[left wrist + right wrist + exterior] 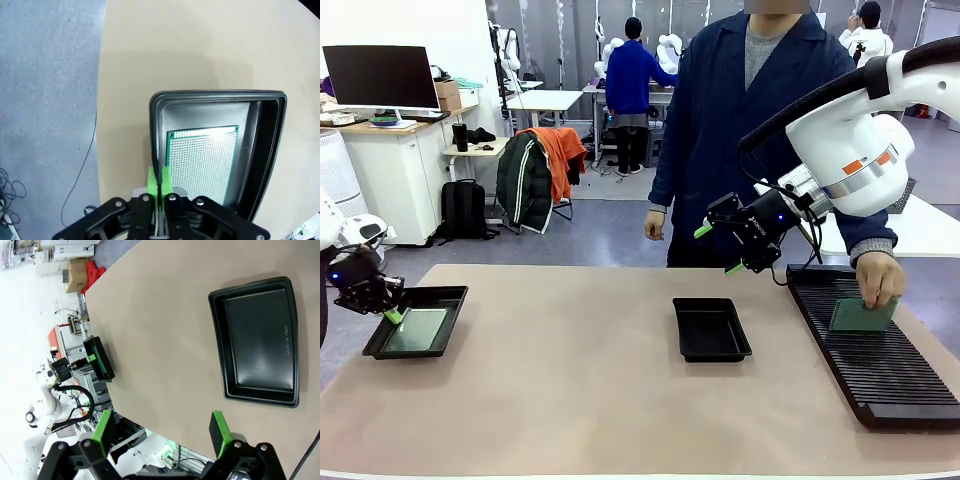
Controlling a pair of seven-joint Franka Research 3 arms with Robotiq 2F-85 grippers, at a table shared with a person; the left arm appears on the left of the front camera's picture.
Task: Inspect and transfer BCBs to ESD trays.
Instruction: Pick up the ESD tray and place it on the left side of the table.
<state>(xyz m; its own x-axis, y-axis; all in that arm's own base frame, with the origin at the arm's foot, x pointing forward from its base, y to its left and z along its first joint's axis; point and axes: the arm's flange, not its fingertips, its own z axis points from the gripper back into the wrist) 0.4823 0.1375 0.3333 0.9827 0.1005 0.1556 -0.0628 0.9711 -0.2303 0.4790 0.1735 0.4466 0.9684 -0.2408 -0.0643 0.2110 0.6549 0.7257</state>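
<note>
While a thin pale grey-green board (417,330) lies in the left shallow black plastic tray (378,352), left gripper (392,315) sits pinched closed on its rim; right gripper (718,249) gapes wide, prob. awaiting the person's board (863,316).

Tan tabletop (570,400), plain and matte, its near edge curving across the bottom of the front view. Two black items lie directly on it and a third is held just above it, well apart from one another. The left ESD tray (457,312) is held close to the left edge, slightly skewed to it. The middle ESD tray (712,335) sits near the centre, toward the far side. A long ribbed rack (880,370) lies along the right side, running from the far edge toward the near edge.
</note>
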